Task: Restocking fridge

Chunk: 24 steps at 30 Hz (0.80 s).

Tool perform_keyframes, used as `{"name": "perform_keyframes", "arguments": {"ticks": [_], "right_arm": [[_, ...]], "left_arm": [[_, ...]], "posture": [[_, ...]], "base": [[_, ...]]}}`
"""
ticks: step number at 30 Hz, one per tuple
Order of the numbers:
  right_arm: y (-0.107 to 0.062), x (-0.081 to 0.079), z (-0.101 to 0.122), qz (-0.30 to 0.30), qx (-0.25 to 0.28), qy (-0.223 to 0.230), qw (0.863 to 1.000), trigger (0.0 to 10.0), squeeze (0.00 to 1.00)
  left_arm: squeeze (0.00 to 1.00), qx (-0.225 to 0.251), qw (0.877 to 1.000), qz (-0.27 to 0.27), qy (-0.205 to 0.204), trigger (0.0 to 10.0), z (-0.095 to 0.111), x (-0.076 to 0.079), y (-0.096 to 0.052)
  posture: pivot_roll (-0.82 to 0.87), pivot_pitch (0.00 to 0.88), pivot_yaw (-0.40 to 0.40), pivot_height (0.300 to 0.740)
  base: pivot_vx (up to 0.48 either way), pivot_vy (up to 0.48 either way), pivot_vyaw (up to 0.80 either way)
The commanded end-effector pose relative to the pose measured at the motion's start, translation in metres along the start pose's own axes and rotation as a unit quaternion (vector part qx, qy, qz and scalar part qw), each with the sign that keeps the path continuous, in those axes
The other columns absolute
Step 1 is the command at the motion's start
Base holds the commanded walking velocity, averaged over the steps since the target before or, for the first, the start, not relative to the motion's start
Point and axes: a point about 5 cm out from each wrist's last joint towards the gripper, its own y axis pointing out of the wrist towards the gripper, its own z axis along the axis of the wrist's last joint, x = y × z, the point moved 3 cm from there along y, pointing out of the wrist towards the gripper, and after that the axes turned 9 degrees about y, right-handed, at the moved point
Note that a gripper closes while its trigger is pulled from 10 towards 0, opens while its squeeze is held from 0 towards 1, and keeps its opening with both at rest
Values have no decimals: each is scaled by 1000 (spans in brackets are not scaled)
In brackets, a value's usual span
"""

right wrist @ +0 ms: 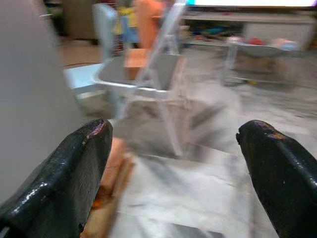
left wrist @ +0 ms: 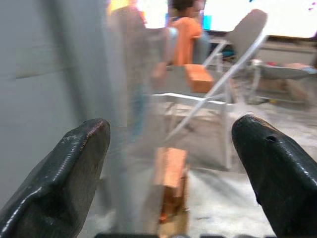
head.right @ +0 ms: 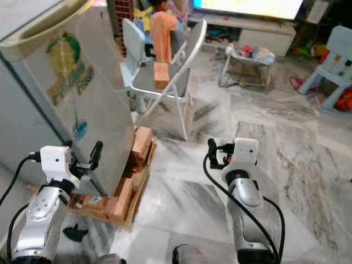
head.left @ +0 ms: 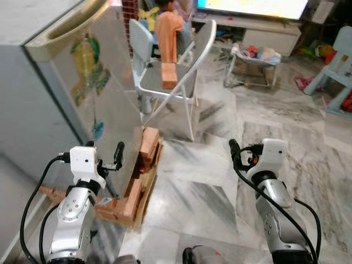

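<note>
A grey fridge point(head.left: 66, 82) with colourful stickers on its shut door stands at my left, raised on wooden blocks point(head.left: 142, 165). On the seat of a grey folding chair point(head.left: 176, 77), farther ahead, rests an orange-brown block point(head.left: 169, 75); the same block point(left wrist: 198, 78) appears in the left wrist view. My left gripper point(head.left: 104, 151) is open and empty, held close to the lower edge of the fridge. My right gripper point(head.left: 245, 151) is open and empty too, hanging over the marble floor to the right of the fridge.
A person in an orange top point(head.left: 168, 33) stands behind the chair. A baby bouncer point(head.left: 253, 58), a low TV bench point(head.left: 264, 30) and a pale blue child's chair point(head.left: 338, 66) line the back and right. The marble floor point(head.left: 220, 181) stretches between my arms.
</note>
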Motion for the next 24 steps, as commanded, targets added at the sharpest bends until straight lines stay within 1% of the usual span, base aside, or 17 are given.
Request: {"name": "perform_keyframes", "arguments": {"ticks": [1, 4, 6, 7, 8, 9, 12, 13, 14, 15, 16, 18, 20, 21, 22, 24], "right_arm": [[0, 1, 4, -3, 7, -4, 1000, 10000, 0], [-1, 1, 4, -4, 7, -5, 1000, 10000, 0], [-1, 1, 4, -4, 6, -5, 1000, 10000, 0], [-2, 1, 6, -4, 7, -4, 1000, 10000, 0], [-3, 1, 6, -4, 7, -4, 1000, 10000, 0], [-5, -1, 5, 3, 6, 11, 1000, 10000, 0], [-6, -2, 5, 7, 5, 16, 1000, 10000, 0], [-8, -4, 4, 11, 3, 19, 1000, 10000, 0], [-10, -5, 4, 17, 2, 11, 1000, 10000, 0], [-16, -1, 2, 9, -2, 2, 1000, 10000, 0], [-18, 1, 2, 6, -2, 3, 1000, 10000, 0], [-20, 10, 5, -10, 1, 9, 1000, 10000, 0], [-22, 14, 7, -16, 4, 7, 1000, 10000, 0], [-22, 17, 8, -19, 4, 6, 1000, 10000, 0], [-22, 17, 8, -19, 4, 6, 1000, 10000, 0], [-22, 19, 8, -19, 2, 4, 1000, 10000, 0]], "left_arm": [[0, -1, 1000, -1, 4, 10000, 0, 0, -1], [0, -2, 1000, 0, 1, 10000, 0, 1, -1], [0, -9, 1000, 8, -24, 10000, -1, 1, 2], [0, -9, 999, 7, -36, 10000, 0, 3, 6], [0, -6, 999, 0, -33, 10000, 2, 5, 9], [0, 0, 1000, -16, -24, 10000, 4, 9, 16], [0, 2, 1000, -20, -20, 10000, 5, 10, 19], [0, 2, 1000, -22, -19, 10000, 5, 10, 22], [0, 3, 1000, -20, -16, 10000, 7, 8, 27], [0, -2, 1000, 3, 0, 10000, 5, -7, 37], [0, -5, 1000, 20, 4, 10000, 5, -14, 39], [0, -7, 999, 49, 9, 10000, 6, -30, 42], [0, -6, 998, 60, 11, 10000, 7, -37, 43], [0, -4, 997, 71, 13, 10000, 10, -45, 44], [0, -4, 997, 71, 13, 10000, 10, -45, 44], [0, -3, 997, 80, 20, 10000, 11, -52, 46]], "posture": [[89, 44, -25, 740], [88, 48, -26, 740], [88, 48, -26, 740], [88, 65, -35, 740], [88, 72, -38, 740], [87, 82, -45, 740], [85, 87, -45, 740], [79, 91, -43, 740], [66, 96, -39, 740], [43, 97, -30, 740], [32, 97, -26, 740], [17, 96, -20, 740], [17, 96, -20, 740], [9, 97, -19, 740], [9, 97, -19, 740], [10, 98, -22, 740]], "base": [[0, 0, 0], [0, 0, 0], [0, 0, 0], [0, 0, 0], [0, 0, 0], [0, 0, 0], [0, 0, 0], [0, 0, 0], [0, 0, 0], [0, 0, 0], [0, 0, 0], [0, 0, 0], [0, 0, 0], [0, 0, 0], [0, 0, 0], [0, 0, 0]]}}
